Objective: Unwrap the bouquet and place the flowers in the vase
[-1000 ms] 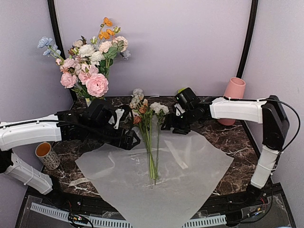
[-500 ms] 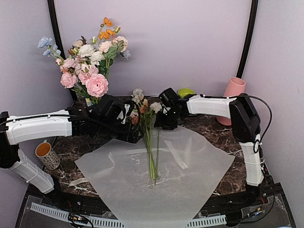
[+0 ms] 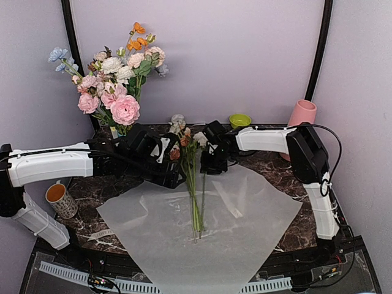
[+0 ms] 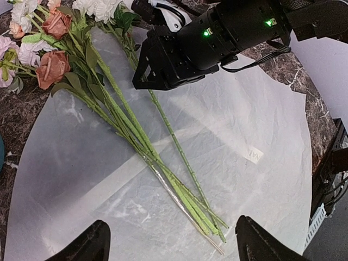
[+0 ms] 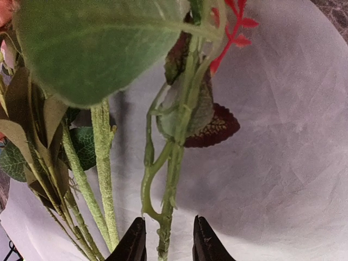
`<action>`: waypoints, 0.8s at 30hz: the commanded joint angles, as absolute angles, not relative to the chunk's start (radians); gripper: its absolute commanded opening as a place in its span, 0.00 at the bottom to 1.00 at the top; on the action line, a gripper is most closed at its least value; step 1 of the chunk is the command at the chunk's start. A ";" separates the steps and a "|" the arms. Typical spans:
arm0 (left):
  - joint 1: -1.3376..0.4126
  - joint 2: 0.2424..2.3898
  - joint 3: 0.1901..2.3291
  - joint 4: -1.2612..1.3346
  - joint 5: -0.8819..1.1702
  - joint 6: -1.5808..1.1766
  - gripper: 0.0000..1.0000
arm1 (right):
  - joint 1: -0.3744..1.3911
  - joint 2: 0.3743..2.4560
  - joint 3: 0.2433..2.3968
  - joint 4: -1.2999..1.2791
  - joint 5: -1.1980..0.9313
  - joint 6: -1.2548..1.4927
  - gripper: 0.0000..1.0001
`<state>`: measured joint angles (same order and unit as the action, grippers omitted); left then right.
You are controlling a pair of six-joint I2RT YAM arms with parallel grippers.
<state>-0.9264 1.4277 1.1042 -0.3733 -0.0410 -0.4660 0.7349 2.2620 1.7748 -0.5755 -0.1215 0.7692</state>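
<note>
The bouquet lies unwrapped: its cream translucent paper [image 3: 245,226] is spread flat on the table. The flowers [image 3: 195,184] lie across it, blooms [image 3: 184,138] toward the back, green stems [image 4: 163,168] pointing at me. My left gripper [image 4: 171,239] hangs open and wide above the stem ends, holding nothing. My right gripper [image 5: 167,239] is low over the paper beside the blooms. Its jaws stand narrowly apart around one stem [image 5: 174,179], with a gap on each side. The salmon-pink vase [image 3: 301,116] stands upright at the back right.
A big pink, white, orange and blue arrangement [image 3: 116,86] stands at the back left. A green bowl [image 3: 240,120] sits at the back centre. A mug and a loose ribbon [image 3: 104,234] lie at the left front of the marble table [image 3: 294,177].
My right arm moved slightly left and down beside the flowers, and its jaws narrowed around a stem. The left arm shifted right toward the blooms, its jaws closing slightly.
</note>
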 commanded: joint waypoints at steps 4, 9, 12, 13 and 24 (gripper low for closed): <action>-0.923 1.436 1.106 -0.329 -0.031 -0.425 0.80 | 0.740 2.290 1.792 -0.547 -0.163 0.781 0.21; -0.923 1.483 1.142 -0.326 -0.016 -0.418 0.78 | 0.732 2.286 1.761 -0.517 -0.187 0.798 0.06; -0.923 1.489 1.131 -0.313 -0.024 -0.427 0.76 | 0.726 2.272 1.758 -0.524 -0.182 0.806 0.00; -0.923 1.492 1.126 -0.314 -0.043 -0.433 0.76 | 0.725 2.265 1.766 -0.540 -0.171 0.807 0.00; -0.865 1.549 1.143 -0.302 -0.124 -0.506 0.70 | 0.688 2.016 1.804 -0.670 -0.015 0.726 0.00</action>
<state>-0.8986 1.5249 1.1141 -0.3290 -0.1150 -0.4767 0.7071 2.1807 1.7721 -0.6369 -0.1020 0.7746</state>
